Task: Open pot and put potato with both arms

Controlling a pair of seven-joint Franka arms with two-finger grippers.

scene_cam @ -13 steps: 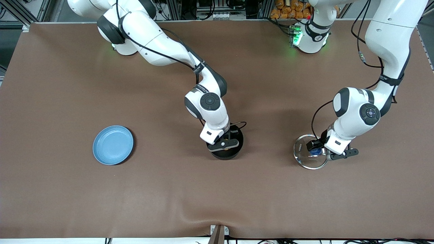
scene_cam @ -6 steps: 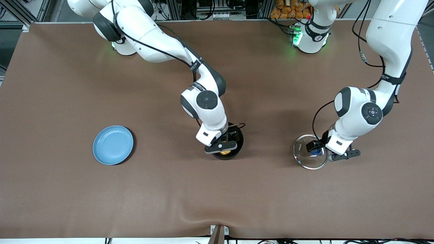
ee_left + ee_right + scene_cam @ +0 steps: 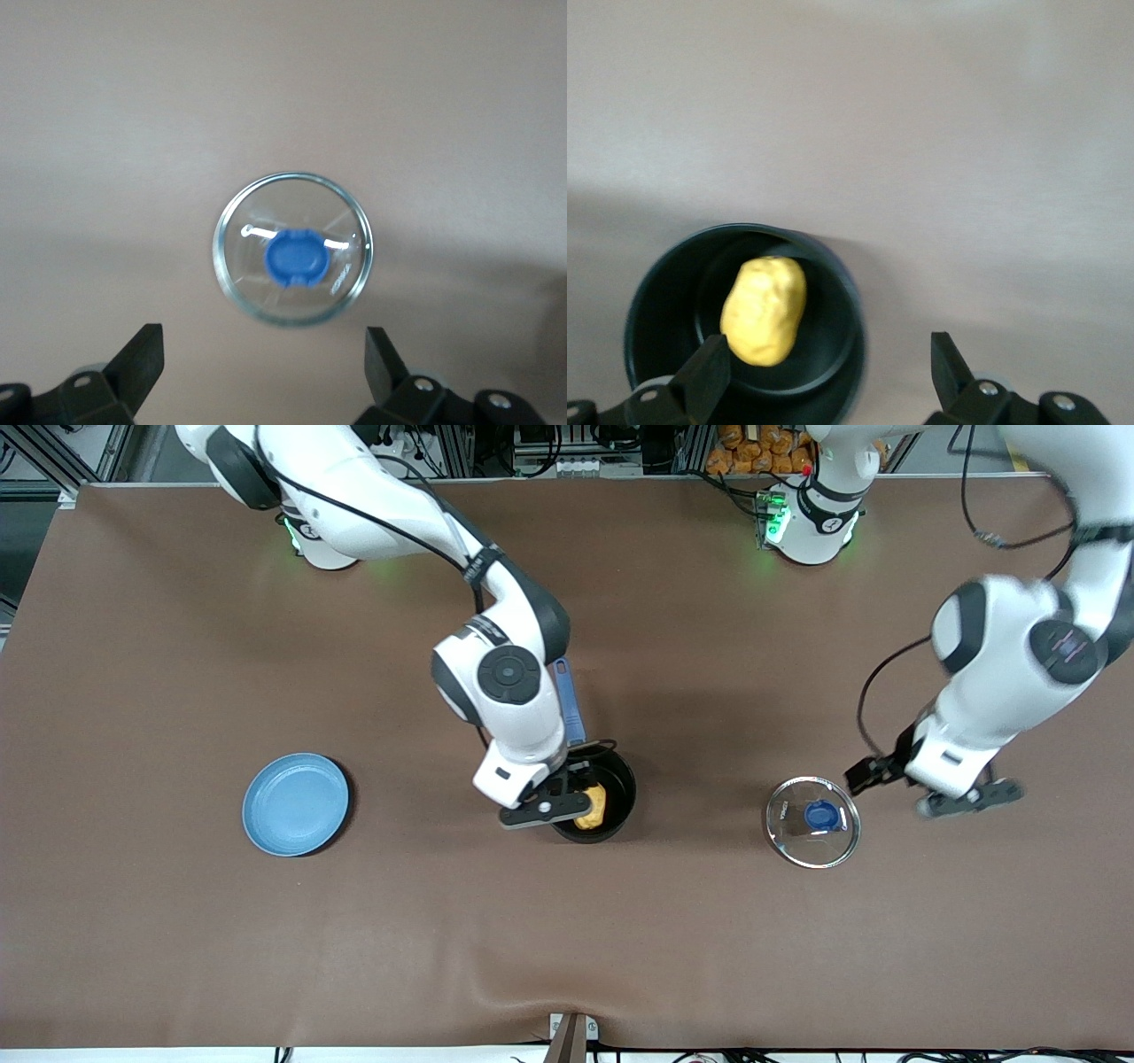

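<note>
Two grippers, both w/ fingers spread, nothing held. Right gripper (image 3: 542,811) hangs over the rim of the pot (image 3: 620,793) at the edge toward the right arm's end of the table; potato (image 3: 591,807) lies inside the pot just beside it, clear of the fingers. In right wrist view the potato (image 3: 764,310) sits on the pot (image 3: 833,354) floor, close by one finger (image 3: 704,376). Pot's blue handle (image 3: 568,701) runs up past the arm's wrist. Left gripper (image 3: 930,788) is over bare table, beside the lid (image 3: 793,837) toward the left arm's end; lid lies flat, knob (image 3: 822,814) up, apart from the fingers. Left wrist view: lid (image 3: 341,292) ahead of the open gripper (image 3: 264,359), not touching. Plate (image 3: 295,804) well apart from the right gripper, toward the right arm's end.
</note>
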